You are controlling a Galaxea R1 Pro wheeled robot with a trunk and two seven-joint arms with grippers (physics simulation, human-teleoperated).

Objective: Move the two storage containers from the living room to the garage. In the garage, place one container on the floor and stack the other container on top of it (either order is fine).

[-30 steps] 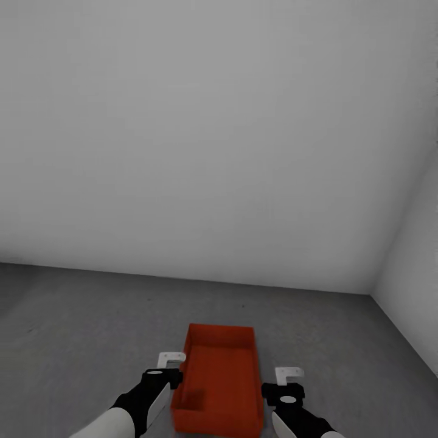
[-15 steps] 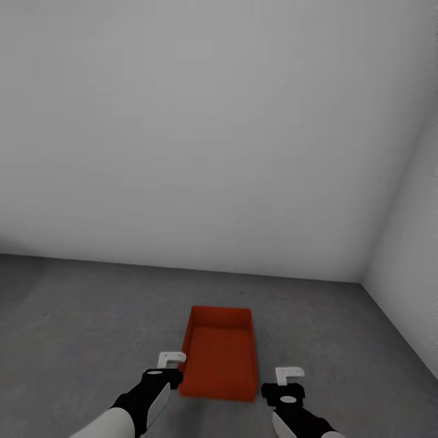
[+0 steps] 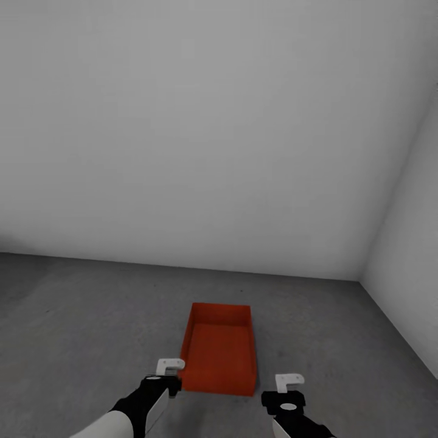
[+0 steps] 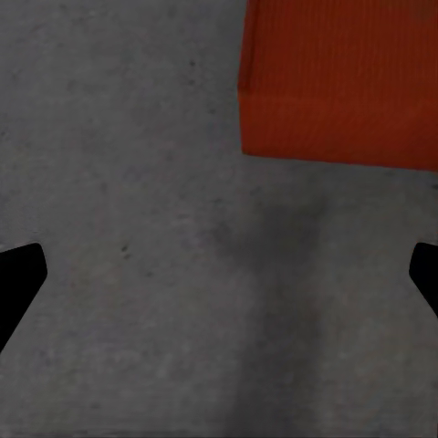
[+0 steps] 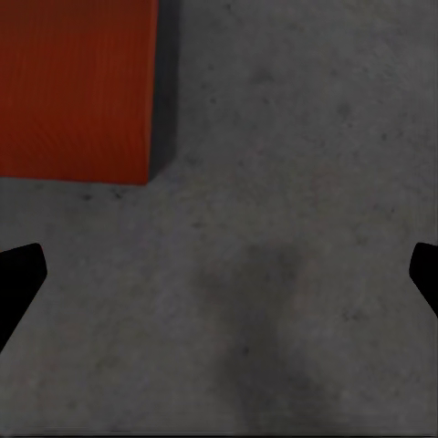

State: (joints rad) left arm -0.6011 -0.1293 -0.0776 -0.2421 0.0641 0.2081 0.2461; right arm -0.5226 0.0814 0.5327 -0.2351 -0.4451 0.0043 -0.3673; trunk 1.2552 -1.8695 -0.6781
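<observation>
You've backed off from the storage container (image 3: 219, 350), which now sits alone on the garage floor (image 3: 79, 316), and your left hand (image 3: 169, 367) and right hand (image 3: 289, 382) hang released, so fetch the second one.

storage container (image 3: 218, 353) on concrete floor (image 3: 73, 316) | left end effector (image 3: 170, 367), right end effector (image 3: 289, 381) flank it, apart

Lower frame, head view: left gripper (image 3: 170, 367) and right gripper (image 3: 288, 381) each end in a white angular bracket on a black wrist housing bearing a small white oval mark. Left forearm shell is white. In wrist views, fingertips (image 4: 20, 278) appear as plain black wedges.
</observation>
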